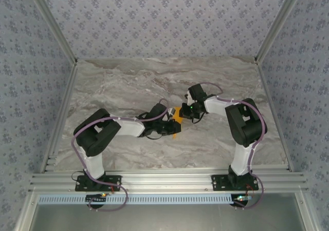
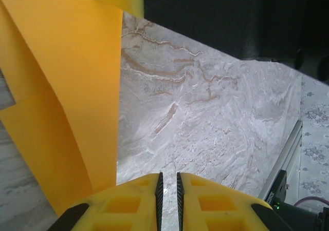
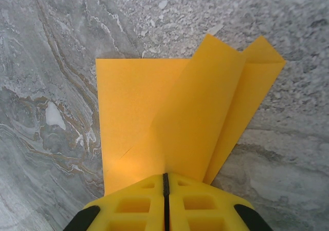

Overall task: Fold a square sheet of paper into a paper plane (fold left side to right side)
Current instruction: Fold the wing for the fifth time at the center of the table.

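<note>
Sheet of paper (image 1: 176, 119) is noted mid-frame on the desk (image 1: 123, 82), between both arms, partly folded, with one flap raised. Right claw (image 3: 165, 178) is pressed fully closed on the flap's edge. Left claw (image 2: 168, 177) is seen nearly closed with a thin slit and nothing gripped; the paper lies at frame left.

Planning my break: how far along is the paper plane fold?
Well along, I'd judge. Done: the square sheet of paper already lies in folded layers. In hand: the right pincer is shut on a raised flap; the left pincer sits beside the sheet, jaws a slit apart. Left: pressing this flap flat and the later folds; the tapering dart shape is already there.
</note>
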Robot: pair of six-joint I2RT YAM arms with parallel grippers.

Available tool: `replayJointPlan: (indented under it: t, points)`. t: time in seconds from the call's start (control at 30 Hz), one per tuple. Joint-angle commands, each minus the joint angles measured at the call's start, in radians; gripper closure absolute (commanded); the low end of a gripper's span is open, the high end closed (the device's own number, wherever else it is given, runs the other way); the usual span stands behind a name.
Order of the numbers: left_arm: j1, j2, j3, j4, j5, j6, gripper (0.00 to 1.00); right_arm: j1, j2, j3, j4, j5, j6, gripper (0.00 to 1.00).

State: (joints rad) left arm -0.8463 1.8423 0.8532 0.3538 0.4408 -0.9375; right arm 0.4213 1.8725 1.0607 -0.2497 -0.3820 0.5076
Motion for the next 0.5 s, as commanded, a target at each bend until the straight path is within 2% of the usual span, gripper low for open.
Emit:
replayJointPlan:
  t: [0.0, 0.47]
  points:
    - [-0.001, 0.013, -0.022, 0.042, 0.001, -0.018, 0.84, -0.004, 0.043, -0.040, -0.139, 0.072, -0.006, 0.90]
    - [-0.004, 0.017, -0.084, 0.073, -0.011, -0.043, 0.84, -0.004, 0.043, -0.030, -0.149, 0.072, -0.017, 0.90]
